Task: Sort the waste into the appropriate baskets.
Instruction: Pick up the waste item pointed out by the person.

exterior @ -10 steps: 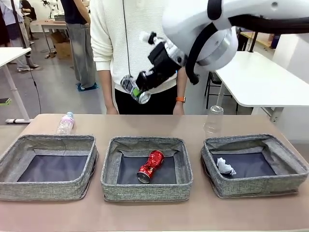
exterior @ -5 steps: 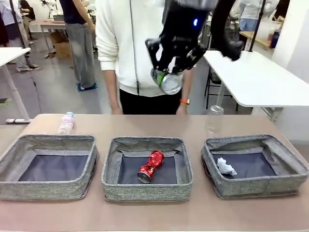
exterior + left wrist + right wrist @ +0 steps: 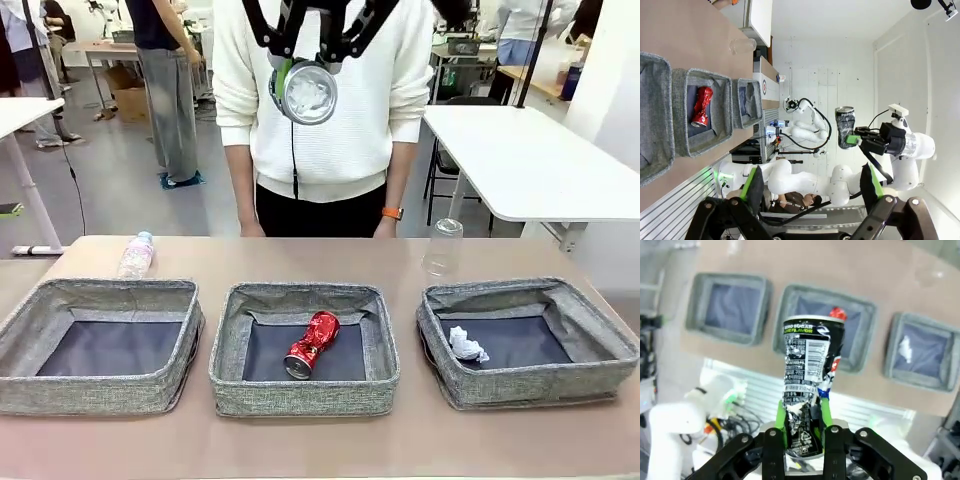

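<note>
Holding the crushed black-and-silver printed can [image 3: 807,365] in my right gripper [image 3: 803,422], I have the green pads [image 3: 781,421] pressed against its dented lower half, one on each side. The printed upper half sticks out past my fingertips. From the front the can hangs high above the table [image 3: 300,440], well clear of it, with one round end turned toward the near side. It is in front of the white sweater of the person [image 3: 370,120] standing at the far edge, roughly in line with the middle basket [image 3: 300,293].

My left gripper [image 3: 812,192] is spread wide with nothing between its fingers [image 3: 754,187]. It faces rightward along the near side of the table, and beyond it I see my right arm [image 3: 917,145] with the can up in the air.

Three grey woven baskets stand in a row along the near side of the table. The crushed red can [image 3: 313,344] lies on the dark bottom of the middle basket, slanting from near left to far right. The crumpled white paper wad [image 3: 466,345] lies in the right basket [image 3: 520,288], toward its left side. The left basket [image 3: 100,288] shows its dark flat bottom. The clear plastic bottle [image 3: 136,254] is on the table just beyond the far edge of the left basket; I cannot tell whether it stands or lies. The clear plastic cup [image 3: 443,247] stands on the table just beyond the far left corner of the right basket.
</note>
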Controlling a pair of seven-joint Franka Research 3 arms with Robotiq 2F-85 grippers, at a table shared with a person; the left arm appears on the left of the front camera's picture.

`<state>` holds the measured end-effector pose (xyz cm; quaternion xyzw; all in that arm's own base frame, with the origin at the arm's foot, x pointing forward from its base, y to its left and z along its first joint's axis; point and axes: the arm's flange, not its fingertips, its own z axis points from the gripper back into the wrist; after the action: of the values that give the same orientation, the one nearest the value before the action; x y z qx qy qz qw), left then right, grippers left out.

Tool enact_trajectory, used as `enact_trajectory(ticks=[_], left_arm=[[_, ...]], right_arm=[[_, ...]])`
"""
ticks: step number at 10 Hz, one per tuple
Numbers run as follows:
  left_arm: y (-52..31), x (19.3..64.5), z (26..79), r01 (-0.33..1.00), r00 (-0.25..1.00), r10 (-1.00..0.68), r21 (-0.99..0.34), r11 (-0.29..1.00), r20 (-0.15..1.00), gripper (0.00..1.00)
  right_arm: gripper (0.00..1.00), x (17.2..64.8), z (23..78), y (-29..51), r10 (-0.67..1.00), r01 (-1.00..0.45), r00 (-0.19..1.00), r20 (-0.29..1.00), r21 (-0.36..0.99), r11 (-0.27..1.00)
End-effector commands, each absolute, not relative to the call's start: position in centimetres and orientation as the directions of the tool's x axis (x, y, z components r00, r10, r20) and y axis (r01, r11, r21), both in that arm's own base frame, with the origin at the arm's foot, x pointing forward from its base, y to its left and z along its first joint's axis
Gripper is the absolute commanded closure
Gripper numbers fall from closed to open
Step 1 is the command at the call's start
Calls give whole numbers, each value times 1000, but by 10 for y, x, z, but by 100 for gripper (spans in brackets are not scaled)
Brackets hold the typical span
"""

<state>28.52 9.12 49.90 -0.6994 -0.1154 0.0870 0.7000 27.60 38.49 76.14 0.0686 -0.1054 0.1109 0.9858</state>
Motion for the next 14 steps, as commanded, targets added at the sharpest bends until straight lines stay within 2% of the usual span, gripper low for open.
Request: enact_trajectory(ticks=[1,3,5,6,14], left_arm=[[93,283,500,28,958,284,-1000,12,30,0],[93,283,500,28,958,284,-1000,12,30,0],[93,283,500,28,958,284,-1000,12,30,0],[93,283,500,28,958,284,-1000,12,30,0],[93,283,500,28,958,284,-1000,12,30,0]], right_arm=[[70,280,783,386,158,-186,958,239,101,977],[70,288,789,374,120,-156,963,240,136,978],[70,294,781,376,111,-134,968,224,93,987],[70,292,786,368,148,-184,958,246,129,974],[70,292,786,368,148,-184,958,246,129,974]])
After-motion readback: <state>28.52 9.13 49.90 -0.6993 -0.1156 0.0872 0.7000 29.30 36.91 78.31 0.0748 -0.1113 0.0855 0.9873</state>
